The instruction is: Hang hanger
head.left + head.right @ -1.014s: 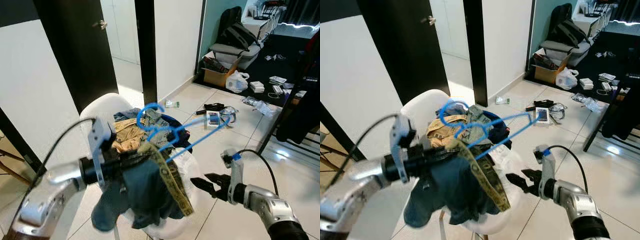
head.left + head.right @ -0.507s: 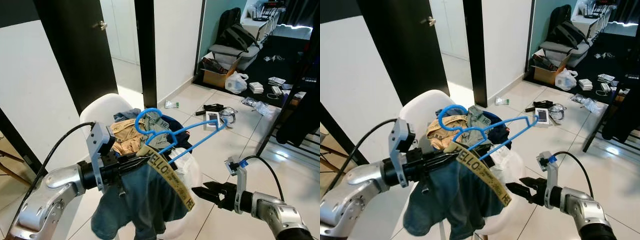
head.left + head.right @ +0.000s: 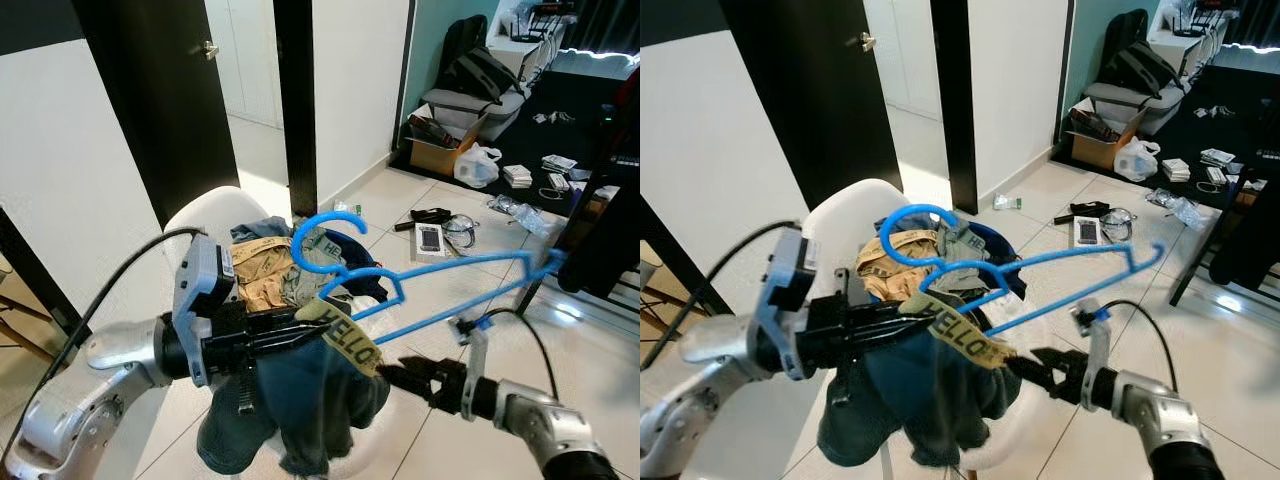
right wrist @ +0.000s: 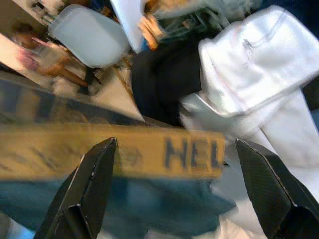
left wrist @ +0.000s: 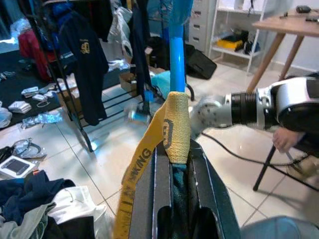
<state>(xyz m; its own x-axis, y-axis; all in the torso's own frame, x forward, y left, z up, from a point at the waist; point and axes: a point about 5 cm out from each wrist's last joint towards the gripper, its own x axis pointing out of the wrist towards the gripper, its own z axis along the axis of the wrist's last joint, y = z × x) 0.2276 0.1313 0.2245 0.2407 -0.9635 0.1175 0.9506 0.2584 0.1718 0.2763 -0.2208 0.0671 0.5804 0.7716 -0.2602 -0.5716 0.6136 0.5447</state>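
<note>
Left gripper (image 3: 300, 335) raised at chest height, fingers clamped together. Right gripper (image 3: 395, 374) extended low, pointing leftward, fingers spread wide.

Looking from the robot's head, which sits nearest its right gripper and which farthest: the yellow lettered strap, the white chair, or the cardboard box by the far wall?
From the right gripper, which is open:
1. Yellow lettered strap, just to its left, draped over the dark blue garment.
2. White chair, behind the clothes pile, further left.
3. Cardboard box, far across the tiled floor, beside the wall.

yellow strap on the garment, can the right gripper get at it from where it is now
Probably yes. The right gripper is open and sits just beside the yellow strap, which hangs from the left gripper; in the right wrist view nothing lies between.
</note>
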